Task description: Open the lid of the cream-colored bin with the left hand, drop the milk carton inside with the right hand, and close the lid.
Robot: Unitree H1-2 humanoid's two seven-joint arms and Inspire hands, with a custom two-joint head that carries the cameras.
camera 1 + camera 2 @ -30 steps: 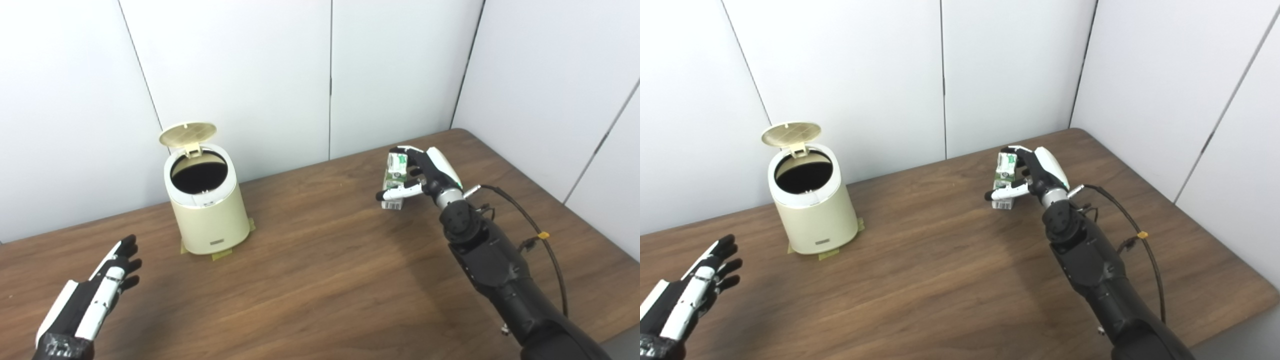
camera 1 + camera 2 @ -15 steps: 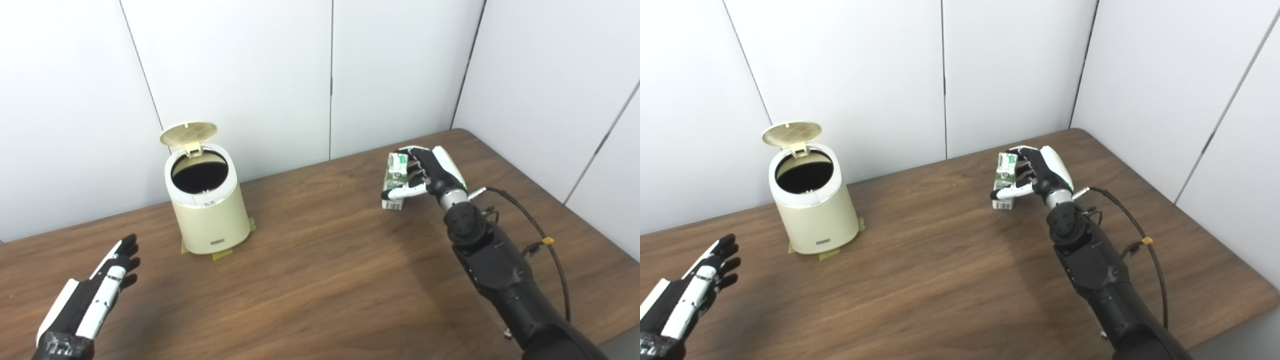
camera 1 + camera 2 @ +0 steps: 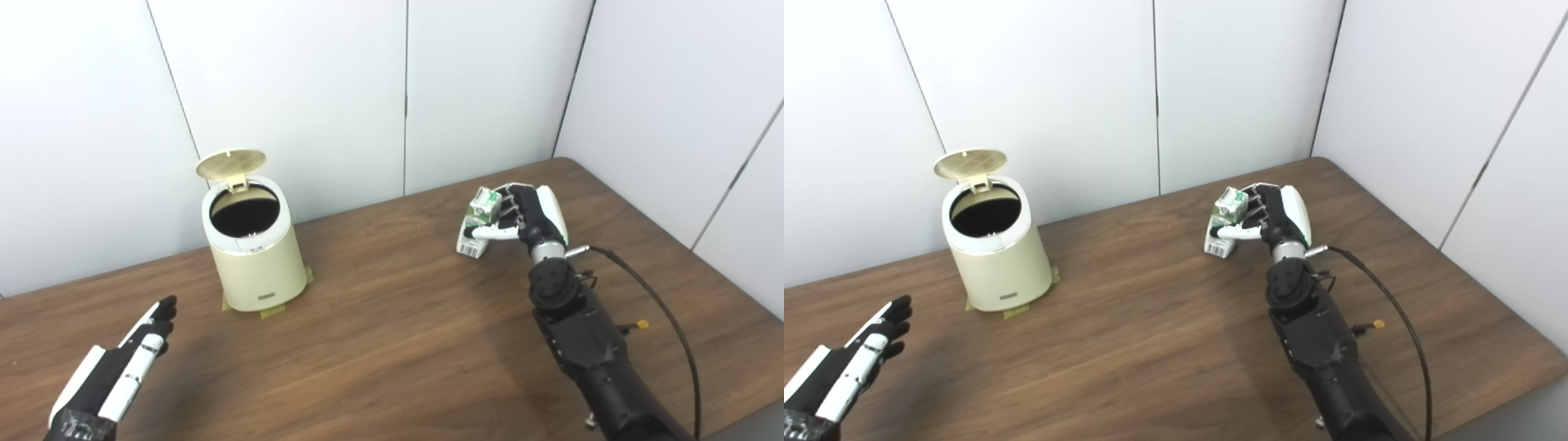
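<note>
Lid (image 3: 231,163) of the cream-colored bin (image 3: 257,263) stands tipped back on its hinge, mouth dark and unobstructed. The opening step reads as done.

Right hand (image 3: 528,215): fingers wrapped round the milk carton (image 3: 477,222), thumb across its near face. Carton tilted, top leaning toward the palm; whether its lower corner touches the surface (image 3: 392,331) or hangs just above it, I cannot tell. So the step in hand is the pickup and carry of the carton.

Left hand (image 3: 125,370): fingers straight and spread a little, holding nothing, palm inward. The bin sits beyond and slightly right of its fingertips, not touching. It appears to be waiting.

From the right hand, the bin lies well off to the left, with bare surface between.

Next move, as I judge it: raise the carton clear, sweep it leftward at a height above the bin's rim, stop over the dark mouth, then let the fingers loosen. The tilt may need correcting so the carton falls cleanly through. The upright lid behind the mouth is something to steer short of. Closing the lid is yet to come.
</note>
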